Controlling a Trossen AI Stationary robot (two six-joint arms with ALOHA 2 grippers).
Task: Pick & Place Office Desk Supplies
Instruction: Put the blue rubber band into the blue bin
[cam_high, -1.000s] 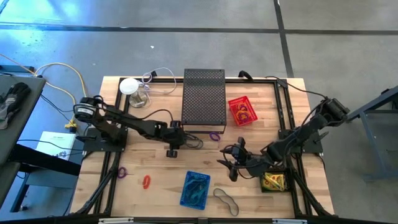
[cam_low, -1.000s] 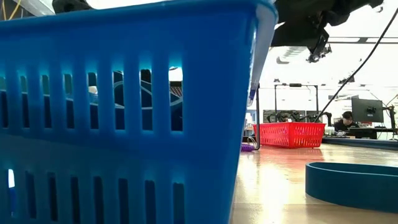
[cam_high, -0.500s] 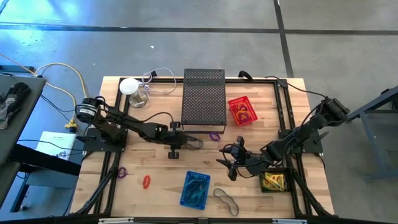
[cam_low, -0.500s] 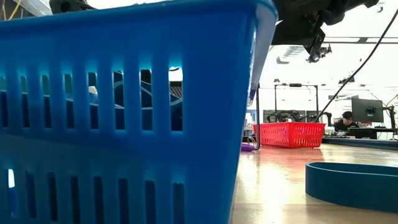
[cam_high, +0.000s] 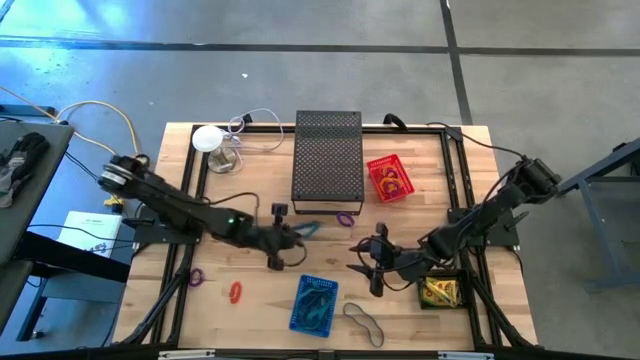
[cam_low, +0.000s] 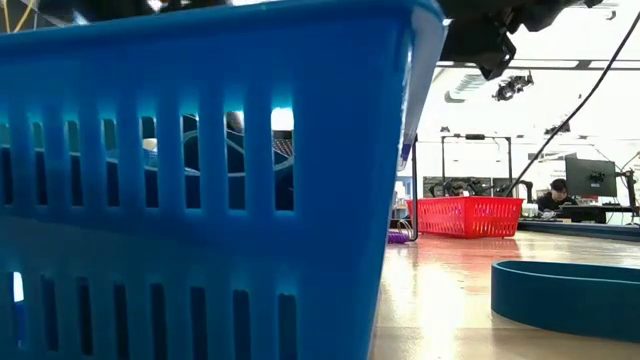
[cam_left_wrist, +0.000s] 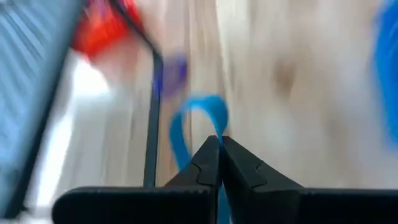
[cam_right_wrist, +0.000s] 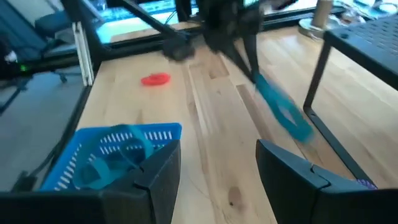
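My left gripper (cam_high: 293, 233) hovers over the table's middle, in front of the black mesh box (cam_high: 328, 160), shut on a blue rubber band (cam_high: 308, 228). The band also shows in the right wrist view as a teal loop (cam_right_wrist: 283, 113). My right gripper (cam_high: 372, 272) waits open to the right of it, between the blue basket (cam_high: 315, 303) and the yellow-and-red packets (cam_high: 438, 292), and holds nothing. Loose bands lie flat on the wood: purple (cam_high: 344, 218), purple (cam_high: 196, 276), orange-red (cam_high: 235, 292) and a tan-grey one (cam_high: 365, 322). My left gripper pinches the blue rubber band between its two shut fingers, at one end of the loop (cam_left_wrist: 210, 138). The rest of the loop (cam_left_wrist: 200, 112) sticks out past the fingertips. In the right wrist view the band hangs slanting down below the gripper; whether its low end touches the wood I cannot tell.
A red basket (cam_high: 389, 178) stands right of the mesh box. A white round object with a thin cable (cam_high: 208, 138) sits at the far left. The blue basket (cam_low: 200, 180) fills the low view. A person (cam_low: 555, 195) sits far behind the table.
My left gripper has shut on the blue band and taken hold of it. Its fingers have tipped from pointing down toward the table's right, and the arm has swung nearer the front edge. The band has come up off the wood.
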